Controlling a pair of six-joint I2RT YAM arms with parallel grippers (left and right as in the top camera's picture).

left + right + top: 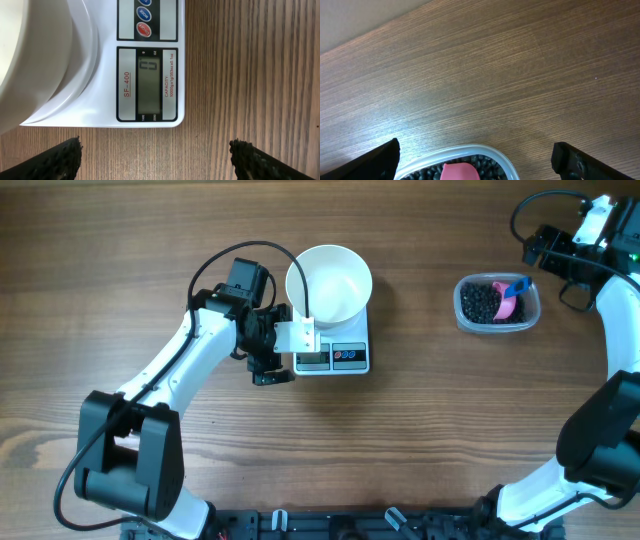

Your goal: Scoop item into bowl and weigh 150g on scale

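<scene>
Beans (480, 302) sit in clear tub (462, 320) on the table's right side. Pink scoop (508, 302) lies in them, handle angled toward the far-right corner. Right gripper (475, 152) hangs just past that corner, jaws wide and empty; it's the nearer arm by far. Bowl (330, 280) is empty on scale (350, 358), display reads zero. Left gripper (155, 160) is spread wide beside the scale, holding nothing.

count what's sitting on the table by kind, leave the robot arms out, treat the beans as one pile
white bowl: 1
scale: 1
clear tub: 1
pink scoop: 1
black bean pile: 1
total: 5
</scene>
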